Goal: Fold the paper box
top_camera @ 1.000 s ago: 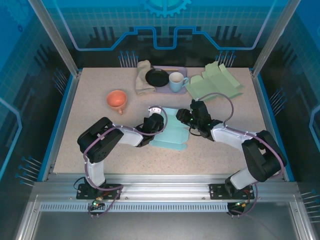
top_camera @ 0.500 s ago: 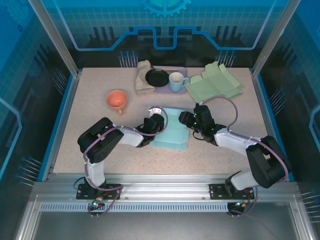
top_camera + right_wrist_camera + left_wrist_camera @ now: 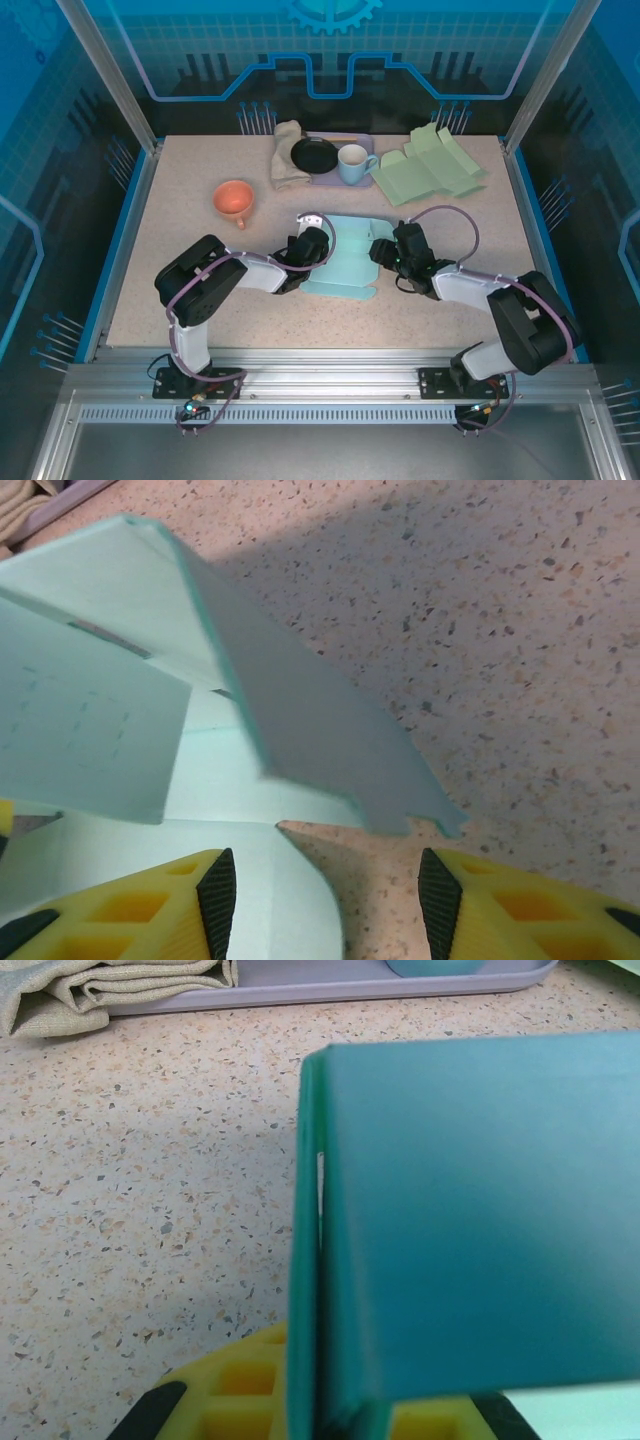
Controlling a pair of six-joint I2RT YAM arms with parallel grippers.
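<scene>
- Paper box (image 3: 345,262), pale teal and partly folded, is seen mid-table between both arms.
- Its left wall is pinched by the left gripper (image 3: 312,245), clamped tight.
- The right gripper (image 3: 383,250) has been drawn back rightward, jaws parted and empty; the right flap is left leaning up, so that crease is judged made.
- Thin matte card, flat panels and a notched flap edge are shown on a speckled tabletop (image 3: 180,215).
</scene>
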